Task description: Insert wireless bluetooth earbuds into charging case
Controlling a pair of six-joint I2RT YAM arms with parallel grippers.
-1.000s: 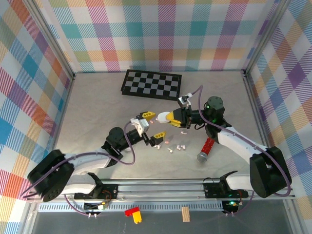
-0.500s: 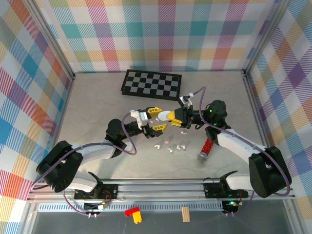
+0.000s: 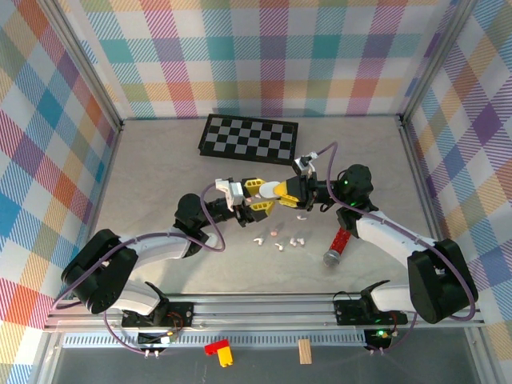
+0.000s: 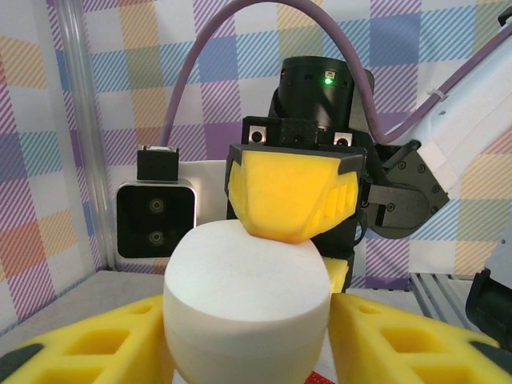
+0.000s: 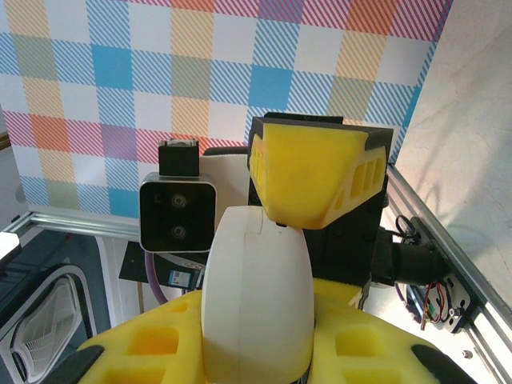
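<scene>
The table (image 3: pixel 160 176) carries both arms, whose left gripper (image 4: pixel 248 340) and right gripper (image 5: pixel 256 348) meet nose to nose, the right one clamped on one white case (image 3: pixel 272 190) between them and the left one closing on it, while small earbuds (image 3: pixel 278 245) lie loose just below the grippers.

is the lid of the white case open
No, the white case is closed, its lid sitting flush on the body with just a thin seam showing.

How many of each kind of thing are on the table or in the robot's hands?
Checkerboard: 1
White case, held: 1
Tiny earbuds: about 6, hard to tell
Red and grey stick: 1
Total: about 9
</scene>
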